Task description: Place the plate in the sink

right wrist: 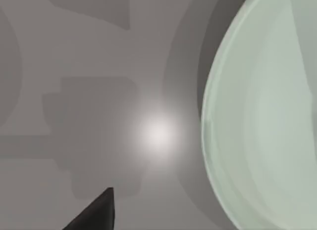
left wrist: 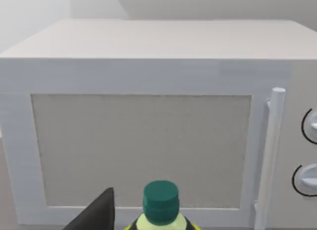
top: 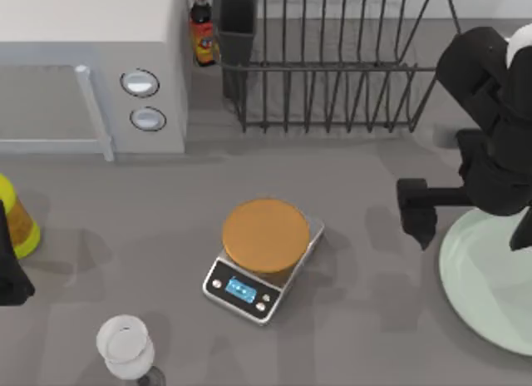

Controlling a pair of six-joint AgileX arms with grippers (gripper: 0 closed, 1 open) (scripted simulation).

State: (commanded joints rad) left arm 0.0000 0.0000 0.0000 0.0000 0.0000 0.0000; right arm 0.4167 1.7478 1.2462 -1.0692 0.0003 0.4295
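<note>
Right arm (top: 490, 128) overhangs plate (top: 486, 278) on grey table (top: 366, 195).

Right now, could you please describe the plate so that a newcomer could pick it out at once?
Start at the dark wire dish rack at the back, then come forward along the table's right edge, beneath the right arm. There lies the plate: wide, round, shallow and pale mint green, unlike the smaller orange-brown disc on the kitchen scale.

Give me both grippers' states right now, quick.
Left gripper: at the table's left edge beside the yellow bottle; cannot be told.
Right gripper: just left of the plate, holding nothing visible; open or shut cannot be told.
</note>
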